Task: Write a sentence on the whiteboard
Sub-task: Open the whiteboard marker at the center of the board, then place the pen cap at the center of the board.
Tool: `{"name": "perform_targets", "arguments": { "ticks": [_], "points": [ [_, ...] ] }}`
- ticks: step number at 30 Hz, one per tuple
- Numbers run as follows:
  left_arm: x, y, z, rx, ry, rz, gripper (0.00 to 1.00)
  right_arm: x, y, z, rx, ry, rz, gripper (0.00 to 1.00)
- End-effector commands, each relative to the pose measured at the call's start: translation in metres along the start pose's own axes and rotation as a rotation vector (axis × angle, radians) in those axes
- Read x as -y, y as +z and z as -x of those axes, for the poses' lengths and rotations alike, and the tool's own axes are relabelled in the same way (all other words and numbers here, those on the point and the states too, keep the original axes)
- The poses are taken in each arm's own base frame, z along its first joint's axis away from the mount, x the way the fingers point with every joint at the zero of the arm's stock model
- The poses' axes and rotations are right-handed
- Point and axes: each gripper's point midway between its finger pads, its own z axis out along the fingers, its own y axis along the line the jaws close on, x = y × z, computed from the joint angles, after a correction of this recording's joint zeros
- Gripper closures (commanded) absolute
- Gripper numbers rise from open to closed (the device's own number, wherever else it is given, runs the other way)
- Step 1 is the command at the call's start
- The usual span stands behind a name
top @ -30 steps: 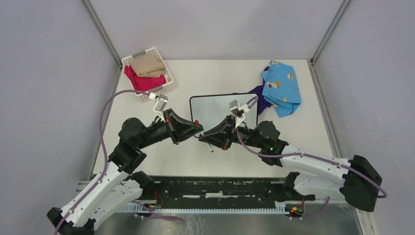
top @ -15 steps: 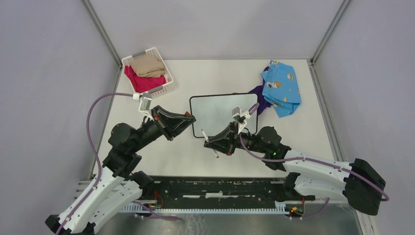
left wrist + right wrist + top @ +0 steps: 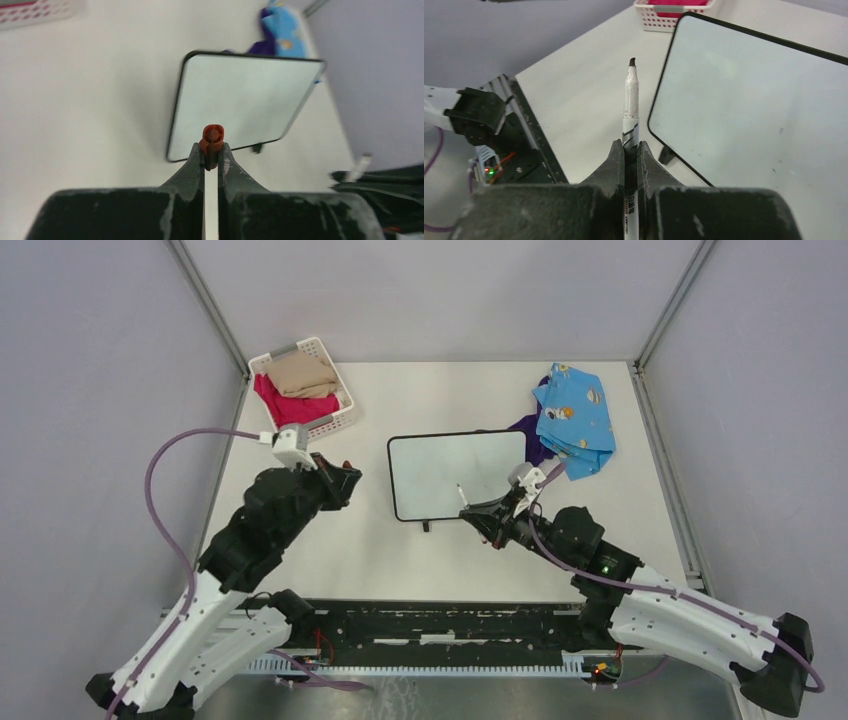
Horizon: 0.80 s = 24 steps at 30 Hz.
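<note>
The white table (image 3: pixel 440 400) is closed in by three plain grey walls: back wall (image 3: pixel 430 290), left wall (image 3: pixel 90 420), right wall (image 3: pixel 770 420). In the back corners stand two metal bars, the left bar (image 3: pixel 205 305) and the right bar (image 3: pixel 675 305). A black rail (image 3: pixel 440 625) runs along the near edge. The light is even, with faint shadows only.

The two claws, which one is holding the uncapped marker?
The right claw: it grips a white marker with its dark tip bare, near the whiteboard. The left claw pinches only a small red cap.
</note>
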Motion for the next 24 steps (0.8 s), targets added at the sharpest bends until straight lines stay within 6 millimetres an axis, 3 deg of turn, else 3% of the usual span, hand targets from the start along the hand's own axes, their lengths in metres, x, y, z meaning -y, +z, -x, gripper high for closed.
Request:
{"name": "perform_targets", "arguments": {
  "ticks": [1,3,10,16,24],
  "points": [
    [-0.096,0.003,-0.065,-0.249,0.144,0.450,0.98,0.041,-0.020,-0.021,-0.078,-0.092,-0.200,1.00],
    [-0.106,0.011,-0.084,-0.310,0.139,0.490,0.98,0.044,-0.023,-0.024,-0.078,-0.092,-0.211,1.00],
    [-0.146,0.045,-0.119,-0.448,0.187,0.660,0.98,0.046,-0.030,-0.015,-0.045,-0.103,-0.225,1.00],
    [-0.161,0.078,-0.145,-0.549,0.204,0.689,0.98,0.050,-0.037,-0.017,-0.044,-0.127,-0.238,1.00],
    [-0.181,0.092,-0.183,-0.654,0.179,0.712,0.98,0.050,-0.042,-0.005,-0.013,-0.145,-0.249,1.00]
  ]
}}
